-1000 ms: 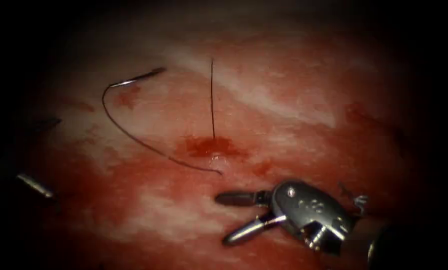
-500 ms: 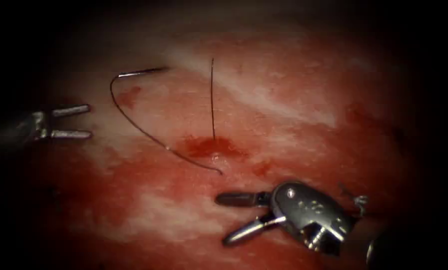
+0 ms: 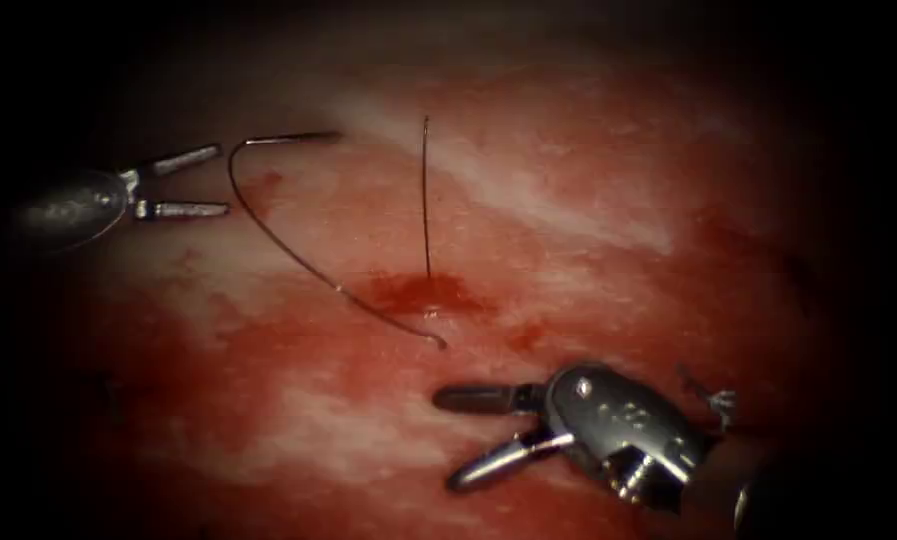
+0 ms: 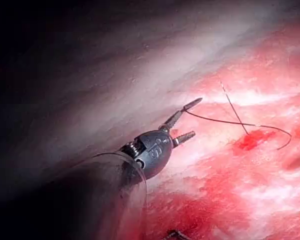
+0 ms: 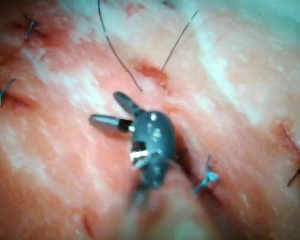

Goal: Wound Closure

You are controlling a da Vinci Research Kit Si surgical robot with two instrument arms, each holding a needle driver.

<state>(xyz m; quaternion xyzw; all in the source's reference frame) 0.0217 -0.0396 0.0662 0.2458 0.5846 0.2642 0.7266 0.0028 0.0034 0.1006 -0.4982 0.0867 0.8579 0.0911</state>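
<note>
My left pincer (image 3: 221, 180) hung over the left side of the tissue (image 3: 568, 200), its two jaws apart and holding nothing, tips pointing to the right. Just beside those tips lay the bend of the thread (image 3: 288, 255). From that bend a brighter, stiffer stretch ran almost level to the right. I took it for the needle (image 3: 288, 139), resting flat on the surface and not in the tissue, though I could not be sure. Its long axis lay roughly in line with my left jaws, and its near end was close to the upper jaw without touching it.

From the same bend the thread swept down and right to end near the red patch (image 3: 423, 293) at the cut. A second, straight strand (image 3: 425, 190) rose from that patch.

Below and to the right of the patch my right pincer (image 3: 444, 440) waited, jaws also spread wide and holding nothing, tips pointing left. It sat near the thread's lower end but well apart from the needle. By my judgement the needle was the left arm's to take, with the jaws needing to come across that level stretch.
</note>
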